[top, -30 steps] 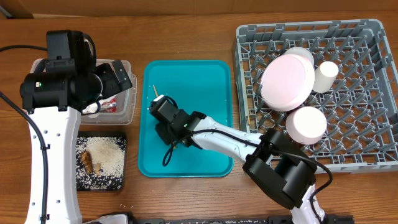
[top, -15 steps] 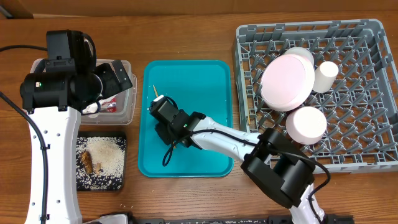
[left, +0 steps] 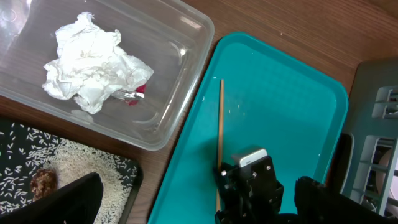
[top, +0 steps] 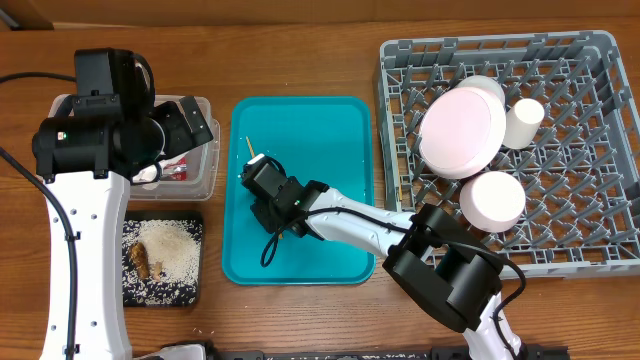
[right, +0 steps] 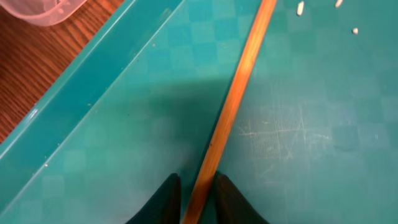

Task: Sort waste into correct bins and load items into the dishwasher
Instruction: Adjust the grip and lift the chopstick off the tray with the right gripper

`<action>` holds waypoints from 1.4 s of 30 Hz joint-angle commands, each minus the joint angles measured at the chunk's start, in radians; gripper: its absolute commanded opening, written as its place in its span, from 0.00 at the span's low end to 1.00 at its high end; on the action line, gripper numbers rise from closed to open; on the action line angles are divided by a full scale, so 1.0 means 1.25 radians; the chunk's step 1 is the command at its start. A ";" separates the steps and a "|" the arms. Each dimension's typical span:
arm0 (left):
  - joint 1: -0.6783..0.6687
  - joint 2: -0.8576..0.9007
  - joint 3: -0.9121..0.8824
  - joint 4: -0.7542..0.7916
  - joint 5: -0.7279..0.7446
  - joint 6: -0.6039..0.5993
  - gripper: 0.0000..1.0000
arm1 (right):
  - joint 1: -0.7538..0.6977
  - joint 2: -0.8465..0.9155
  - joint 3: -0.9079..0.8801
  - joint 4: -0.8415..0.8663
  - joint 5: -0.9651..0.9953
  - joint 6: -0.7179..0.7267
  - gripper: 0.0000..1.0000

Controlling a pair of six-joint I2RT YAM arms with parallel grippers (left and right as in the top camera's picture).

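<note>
One wooden chopstick (top: 249, 148) lies on the teal tray (top: 330, 130). My right gripper (top: 258, 165) is low over it, with a finger not yet tight on each side in the right wrist view (right: 198, 193). The chopstick (right: 242, 93) runs up between them and also shows in the left wrist view (left: 220, 118). My left gripper (top: 190, 120) is open and empty above the clear tub (top: 205, 170). The tub (left: 180, 37) holds the white tissue (left: 93, 62) and the red wrapper (left: 134, 93). Rice (top: 170, 250) and a brown scrap (top: 140, 262) lie in the black tray (top: 190, 290).
The grey rack (top: 580, 220) at the right holds the wide plate (top: 462, 130), a bowl (top: 492, 198), the cup (top: 522, 122) and another bowl (top: 485, 90) behind the plate. A few rice grains (right: 300, 7) lie on the teal tray.
</note>
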 commanded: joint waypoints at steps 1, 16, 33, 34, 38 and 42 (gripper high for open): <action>-0.002 -0.002 0.011 0.001 -0.001 -0.005 1.00 | 0.001 0.016 -0.008 -0.001 0.000 0.001 0.17; -0.002 -0.002 0.011 0.001 -0.001 -0.005 1.00 | 0.001 0.013 -0.007 -0.008 0.103 0.001 0.06; -0.002 -0.002 0.011 0.001 -0.001 -0.005 1.00 | 0.001 0.005 -0.006 -0.046 0.165 0.001 0.13; -0.002 -0.002 0.011 0.001 -0.001 -0.005 1.00 | 0.001 0.005 -0.006 -0.048 0.164 0.001 0.14; -0.002 -0.002 0.011 0.001 -0.001 -0.005 1.00 | 0.001 0.005 -0.006 -0.056 0.157 0.001 0.14; -0.002 -0.002 0.011 0.001 -0.001 -0.005 1.00 | 0.001 0.006 -0.006 -0.068 0.130 0.002 0.14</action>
